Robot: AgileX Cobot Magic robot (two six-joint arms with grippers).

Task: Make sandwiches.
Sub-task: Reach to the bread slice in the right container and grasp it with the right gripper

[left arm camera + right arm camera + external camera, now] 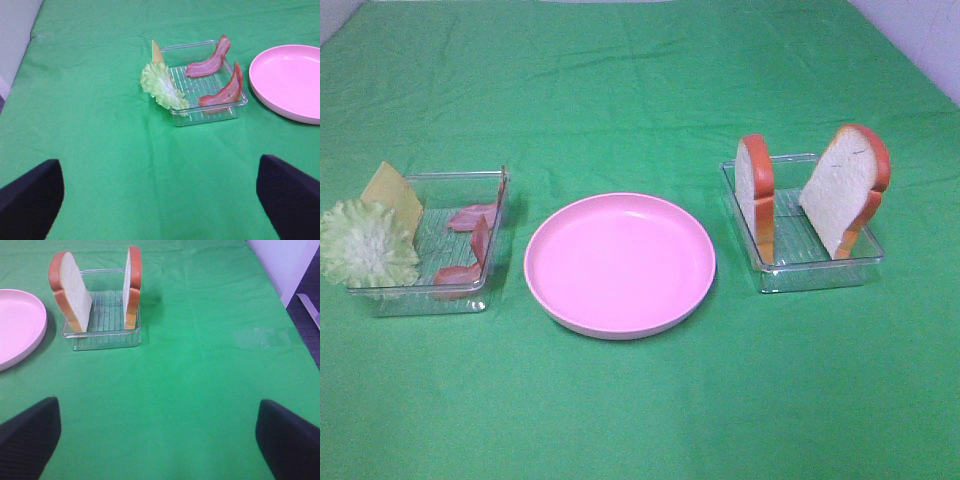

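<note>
The sandwich parts lie apart. Two white bread slices with orange-brown crust stand on edge in the clear right tray. The clear left tray holds a yellow cheese square, frilly lettuce hanging over its rim, and two bacon strips. Neither gripper shows in the exterior high view. My left gripper is open and empty, well short of the lettuce and bacon. My right gripper is open and empty, well back from the bread.
An empty round pink plate sits between the two trays on the green cloth. The table's edge and a pale wall show at the far right in the right wrist view, and a pale surface borders the cloth in the left wrist view.
</note>
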